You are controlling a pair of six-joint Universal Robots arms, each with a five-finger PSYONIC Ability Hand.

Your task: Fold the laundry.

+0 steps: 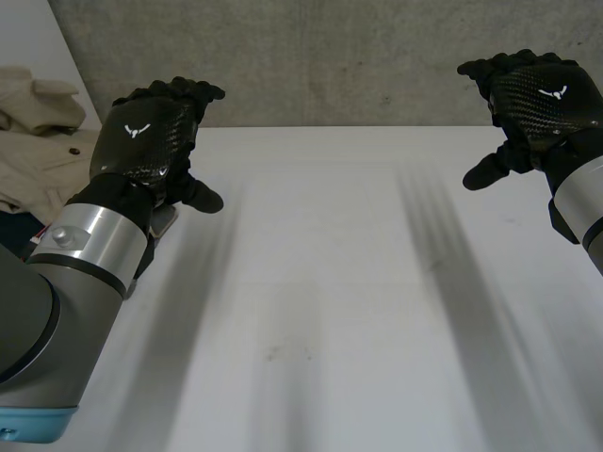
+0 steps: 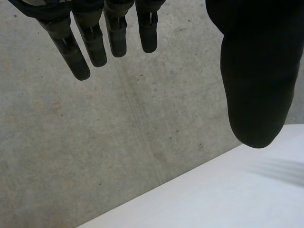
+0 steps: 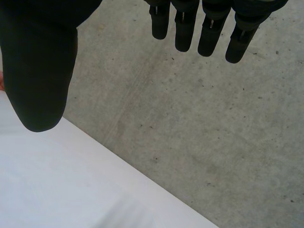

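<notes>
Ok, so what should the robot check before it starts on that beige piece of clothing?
1. left hand free, fingers straight, holding nothing: ok.
2. right hand free, fingers straight, holding nothing: ok.
3. Room to fold on the white table between the hands: ok.
4. beige garment lying in front of the hands: not ok. It is crumpled at the far left, beyond the left hand.
5. Both hands raised above the table, touching no cloth: ok.
6. A good corner or edge of the garment to take hold of: cannot tell, most of it is cut off from view.
</notes>
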